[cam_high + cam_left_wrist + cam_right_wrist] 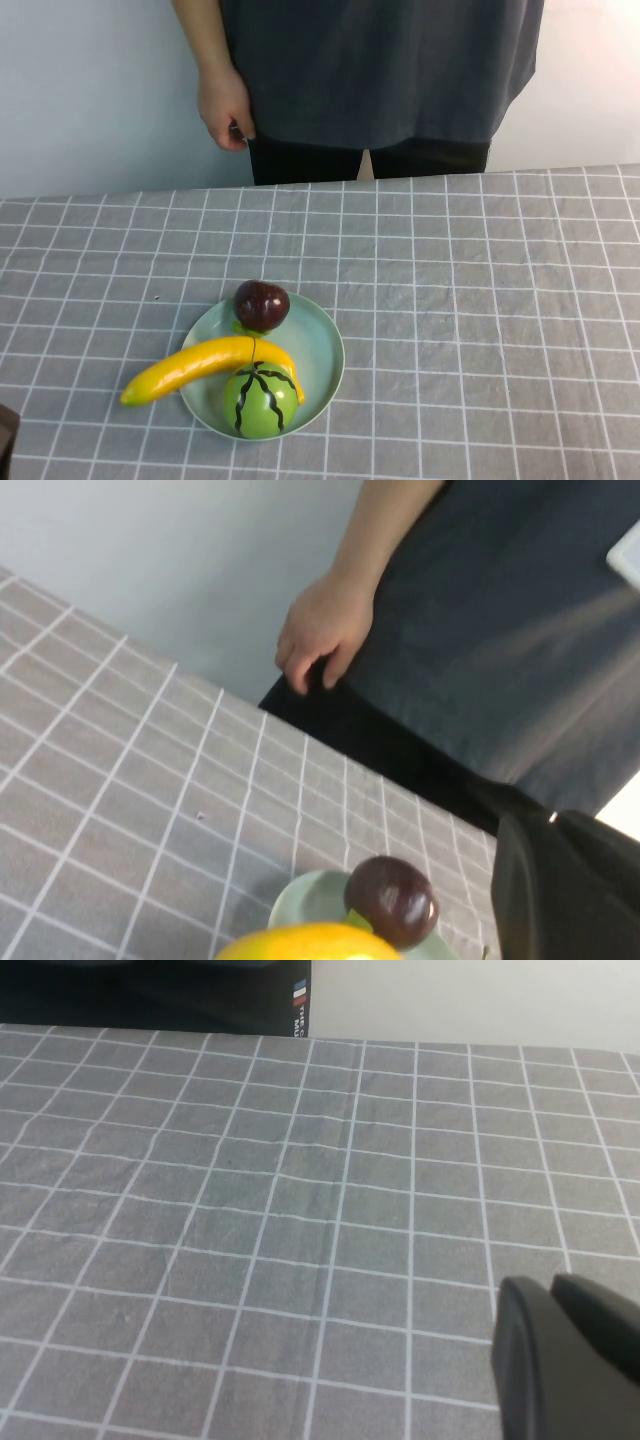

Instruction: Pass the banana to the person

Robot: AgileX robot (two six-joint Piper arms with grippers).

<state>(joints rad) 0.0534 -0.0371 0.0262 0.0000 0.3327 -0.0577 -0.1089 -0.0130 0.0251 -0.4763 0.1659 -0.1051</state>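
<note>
The long yellow banana [200, 365] lies across the front of a pale green plate [322, 345], its tip sticking out past the plate's left rim. In the left wrist view its top edge shows as a yellow curve [310, 945]. The person [380, 80] stands behind the table's far edge, one hand [225, 110] hanging at the side; that hand also shows in the left wrist view [320, 630]. My left gripper [553, 820] is shut and empty, raised at the table's near left, short of the plate. My right gripper [555, 1285] is shut and empty over bare cloth.
A dark plum [262, 305] sits at the plate's back and a green striped watermelon toy [260, 400] at its front, touching the banana. A grey checked cloth [480, 300] covers the table. A light wall stands behind the person.
</note>
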